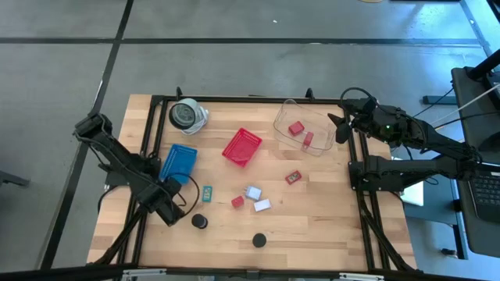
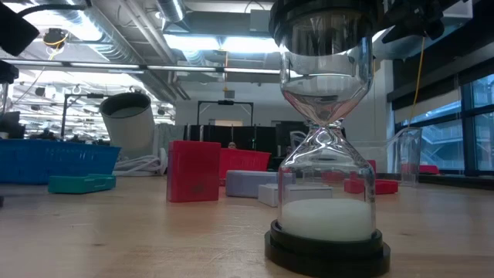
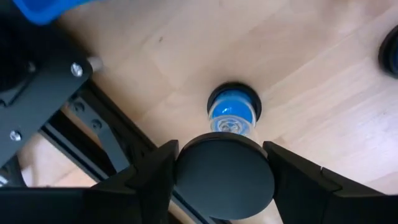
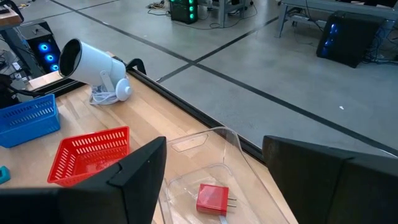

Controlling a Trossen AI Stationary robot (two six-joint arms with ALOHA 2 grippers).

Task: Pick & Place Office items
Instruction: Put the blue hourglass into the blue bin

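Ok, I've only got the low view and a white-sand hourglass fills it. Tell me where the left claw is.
Observer: The left claw is at the front left of the table, right at a second hourglass with blue sand.
Operator: Give me the right one.
Observer: The right claw is open and empty, hovering at the far right by a clear container.
Operator: Report its contents.
Observer: Two red pieces; one is a plug with prongs.
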